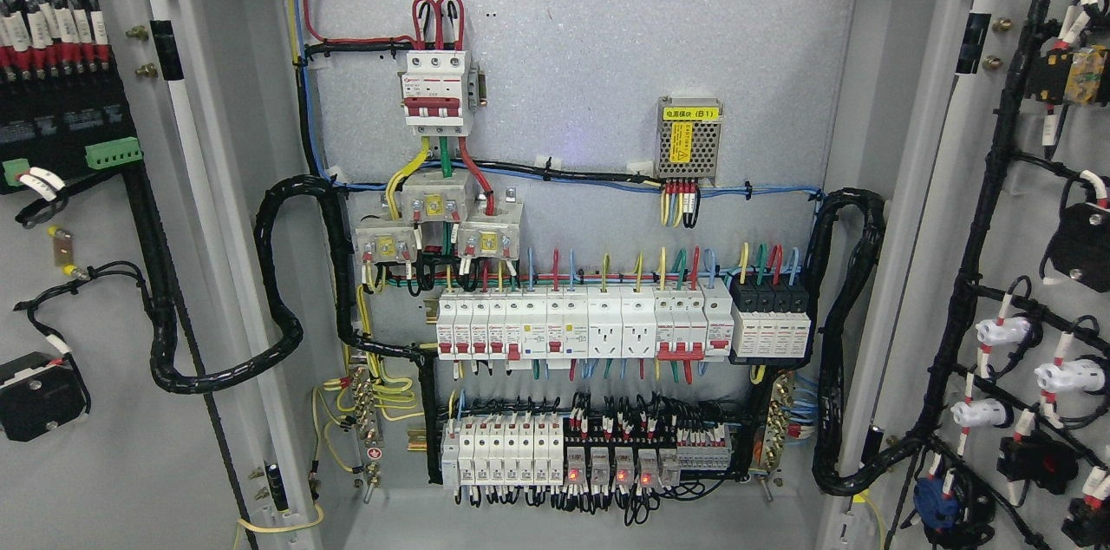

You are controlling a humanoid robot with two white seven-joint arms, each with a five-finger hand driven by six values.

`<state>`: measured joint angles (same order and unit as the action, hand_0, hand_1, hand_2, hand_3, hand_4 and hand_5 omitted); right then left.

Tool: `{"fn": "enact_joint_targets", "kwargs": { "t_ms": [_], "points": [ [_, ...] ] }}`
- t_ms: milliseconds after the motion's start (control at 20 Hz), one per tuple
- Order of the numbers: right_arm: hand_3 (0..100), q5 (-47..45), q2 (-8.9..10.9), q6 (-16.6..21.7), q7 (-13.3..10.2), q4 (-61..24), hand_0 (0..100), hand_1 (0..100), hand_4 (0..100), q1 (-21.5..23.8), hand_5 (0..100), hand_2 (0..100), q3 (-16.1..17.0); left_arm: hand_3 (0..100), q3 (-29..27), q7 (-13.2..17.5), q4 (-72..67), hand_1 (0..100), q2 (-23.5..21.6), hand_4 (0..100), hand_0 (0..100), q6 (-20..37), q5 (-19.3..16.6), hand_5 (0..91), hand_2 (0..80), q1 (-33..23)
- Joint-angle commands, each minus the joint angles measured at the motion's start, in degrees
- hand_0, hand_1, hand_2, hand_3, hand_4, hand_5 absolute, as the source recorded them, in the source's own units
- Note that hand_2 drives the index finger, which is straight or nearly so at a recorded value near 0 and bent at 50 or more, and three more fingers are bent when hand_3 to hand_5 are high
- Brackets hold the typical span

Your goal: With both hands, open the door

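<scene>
Hands unseen; flat matte grey metal doors (95,494)

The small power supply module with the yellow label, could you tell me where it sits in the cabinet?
In the head view, the power supply module is mounted on the back panel, upper right of centre, right of the main breaker and above the row of breakers.

Left door (104,290) and right door (1023,272), flanking main breaker (436,90), cut off by frame edges; breaker label print too small to read.
</scene>
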<state>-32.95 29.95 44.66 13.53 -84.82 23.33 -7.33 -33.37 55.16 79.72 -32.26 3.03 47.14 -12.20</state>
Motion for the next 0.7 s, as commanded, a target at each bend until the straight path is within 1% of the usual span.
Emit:
{"fn": "enact_joint_targets", "kwargs": {
  "t_ms": [0, 150, 300, 651],
  "points": [
    [0, -0.63, 1.6, -0.01, 0.09, 0.1, 22, 0, 0, -0.04, 0, 0, -0.23, 3, -0.12, 0.04, -7.12, 0, -5.18, 4, 30, -0.04, 0.32, 0.0, 2.7, 2.71],
    [0, -0.63, 1.6, -0.01, 0.09, -0.08, 22, 0, 0, -0.04, 0, 0, -0.4, 3, 0.67, 0.04, -8.35, 0, -5.54, 4, 30, -0.04, 0.32, 0.0, 2.7, 4.02],
    [0, -0.71, 1.69, -0.01, 0.09, 0.1, 22, 0, 0, -0.13, 0, 0, -0.23, 3, 2.07, 0.04, -9.76, 0, -6.94, 4, 30, -0.04, 0.32, 0.0, 2.7, 5.08],
    [0, -0.71, 1.6, -0.01, 0.09, 0.71, 22, 0, 0, -0.21, 0, 0, 0.12, 3, 2.25, 0.04, -11.43, 0, -8.17, 4, 30, -0.04, 0.32, 0.0, 2.6, 6.75]
  ]
}}
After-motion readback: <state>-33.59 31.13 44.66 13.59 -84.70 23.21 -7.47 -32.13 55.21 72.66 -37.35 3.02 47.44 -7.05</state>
